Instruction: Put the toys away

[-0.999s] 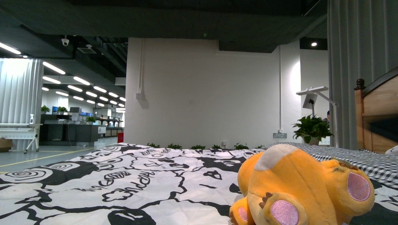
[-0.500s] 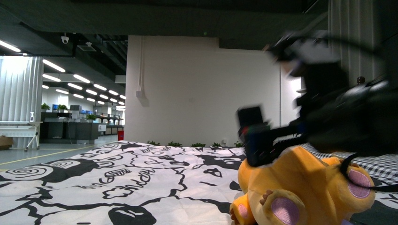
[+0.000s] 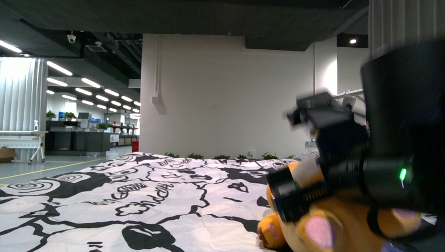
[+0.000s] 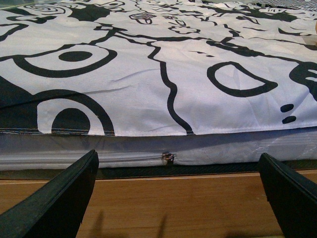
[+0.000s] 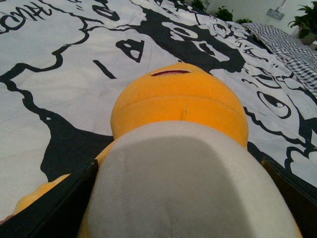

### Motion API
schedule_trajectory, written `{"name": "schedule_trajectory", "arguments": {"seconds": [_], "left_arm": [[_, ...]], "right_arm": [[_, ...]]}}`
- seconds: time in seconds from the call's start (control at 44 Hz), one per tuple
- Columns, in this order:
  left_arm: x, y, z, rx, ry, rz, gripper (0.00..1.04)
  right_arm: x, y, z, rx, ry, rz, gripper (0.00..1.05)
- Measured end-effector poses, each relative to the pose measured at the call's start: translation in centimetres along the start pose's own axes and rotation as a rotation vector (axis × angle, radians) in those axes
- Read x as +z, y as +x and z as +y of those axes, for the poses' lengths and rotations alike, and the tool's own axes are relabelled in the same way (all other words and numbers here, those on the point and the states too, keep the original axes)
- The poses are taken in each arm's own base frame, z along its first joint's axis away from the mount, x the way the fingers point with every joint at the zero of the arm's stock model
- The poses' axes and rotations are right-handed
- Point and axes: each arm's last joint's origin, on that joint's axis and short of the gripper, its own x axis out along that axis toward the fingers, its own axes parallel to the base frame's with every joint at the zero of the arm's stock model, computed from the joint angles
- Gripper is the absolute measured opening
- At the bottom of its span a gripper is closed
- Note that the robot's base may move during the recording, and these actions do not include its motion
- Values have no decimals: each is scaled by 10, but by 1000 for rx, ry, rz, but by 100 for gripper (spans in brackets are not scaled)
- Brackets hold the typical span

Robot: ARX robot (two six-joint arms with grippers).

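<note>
Straddles plush animal (image 5: 178,104) with right gripper (image 5: 178,159) released, evidently lined up to grasp. Parks left gripper (image 4: 177,153), released and empty, at bedspread (image 4: 148,89) edge, clear.

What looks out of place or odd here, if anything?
The plush lies toppled on the patterned bedspread, pink paw pads toward the front camera, not sitting upright. Nothing looks spilled or damaged.
</note>
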Motion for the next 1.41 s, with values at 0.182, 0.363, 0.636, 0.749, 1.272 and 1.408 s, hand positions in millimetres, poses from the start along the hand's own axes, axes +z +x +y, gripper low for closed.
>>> {"name": "schedule_trajectory", "arguments": {"seconds": [0.182, 0.363, 0.636, 0.749, 1.272, 1.408], "left_arm": [[0, 0, 0, 0, 0, 0, 98], [0, 0, 0, 0, 0, 0, 98], [0, 0, 0, 0, 0, 0, 98], [0, 0, 0, 0, 0, 0, 98], [0, 0, 0, 0, 0, 0, 98], [0, 0, 0, 0, 0, 0, 98]], "right_arm": [[-19, -1, -5, -6, 20, 17, 94], [-18, -8, -11, 16, 60, 2, 63], [10, -40, -31, 119, 234, -35, 26], [29, -61, -48, 156, 301, -103, 15], [-27, -200, -119, 320, 488, -259, 10], [-54, -218, -114, 306, 502, -274, 10]]}}
